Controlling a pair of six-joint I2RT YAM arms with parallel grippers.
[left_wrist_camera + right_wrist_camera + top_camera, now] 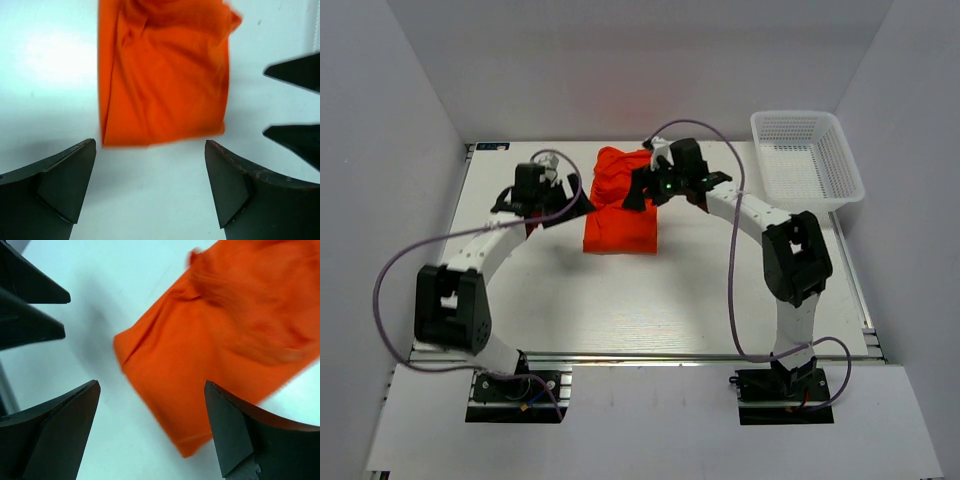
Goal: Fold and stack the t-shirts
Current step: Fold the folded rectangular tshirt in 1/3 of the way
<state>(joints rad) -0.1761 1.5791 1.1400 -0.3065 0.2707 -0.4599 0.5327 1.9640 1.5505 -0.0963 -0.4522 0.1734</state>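
Since the half-folded orange-red fabric t-shirt [620, 225] runs vertically mid-frame, the open, empty left hand [577, 207] and right hand [640, 189] flank its upper half.

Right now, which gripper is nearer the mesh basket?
Right. The right gripper is at the t-shirt's edge facing the mesh basket; the left gripper is at its opposite edge.

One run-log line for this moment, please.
t-shirt: half-folded, on table | left gripper: open, empty | right gripper: open, empty | basket: far right, apart
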